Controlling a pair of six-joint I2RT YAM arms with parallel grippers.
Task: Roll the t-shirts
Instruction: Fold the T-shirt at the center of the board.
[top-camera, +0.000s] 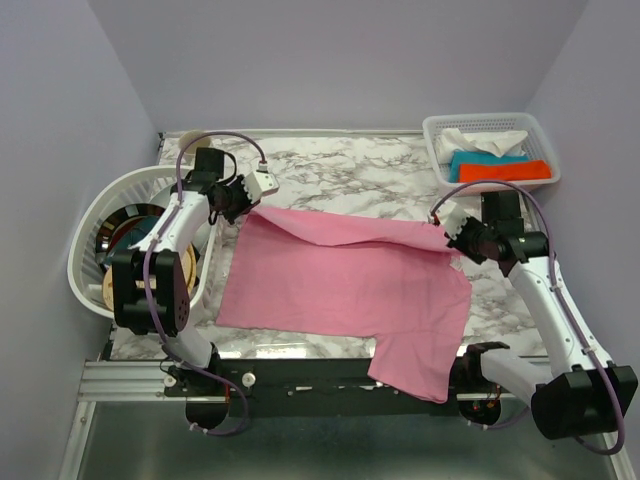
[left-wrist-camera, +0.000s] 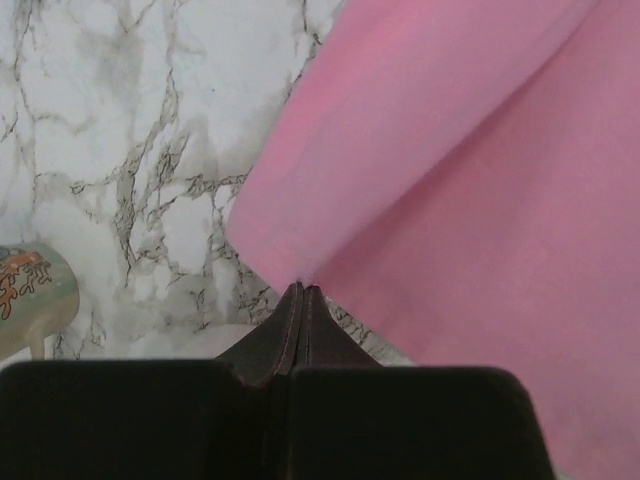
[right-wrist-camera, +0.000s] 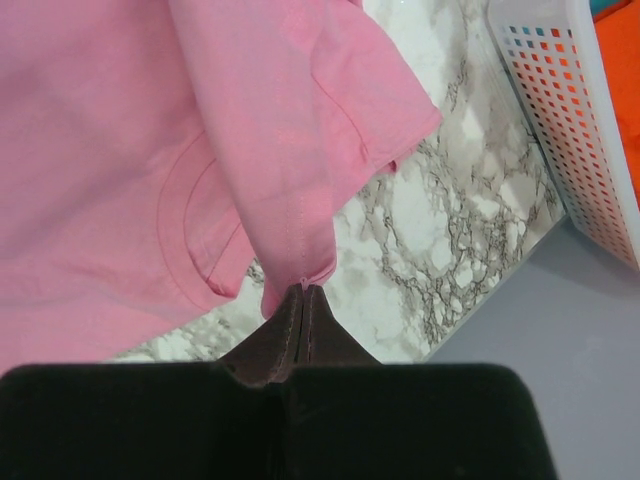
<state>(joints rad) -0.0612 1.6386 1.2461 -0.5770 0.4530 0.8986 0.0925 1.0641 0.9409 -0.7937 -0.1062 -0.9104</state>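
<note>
Top view: a light-pink t-shirt (top-camera: 340, 290) lies spread across the middle of the marble tabletop (top-camera: 340, 170), one part hanging over the near edge at the right. My left claw (top-camera: 252, 205) pinches the shirt's far left corner and my right claw (top-camera: 447, 233) pinches its far right corner, so the far edge is raised off the marble between them. A round white laundry basket (top-camera: 95, 215) stands at the left edge beside my left arm. A rectangular white basket (top-camera: 485, 118) sits at the far right corner with a white cloth (top-camera: 480, 140), a teal cloth (top-camera: 485, 158) and an orange cloth (top-camera: 510, 172) in it.

Left wrist view: my left claw (left-wrist-camera: 303, 292) is closed, its two dark fingertips pressed together on a fold of the t-shirt (left-wrist-camera: 480, 200). The pink fabric rises from the tips and fills the right half of the frame. Veined tabletop (left-wrist-camera: 120, 130) shows at the left. A pale green object with orange print (left-wrist-camera: 30, 290) sits at the left border; I cannot tell what it is.

Right wrist view: my right claw (right-wrist-camera: 305, 292) is closed on a hemmed edge of the t-shirt (right-wrist-camera: 100, 150). A curved seam shows in the fabric just left of the grip. Bare tabletop (right-wrist-camera: 430, 240) lies to the right, with the perforated wall of the rectangular white basket (right-wrist-camera: 570, 120) at the upper right and orange cloth (right-wrist-camera: 620, 80) behind it.
</note>
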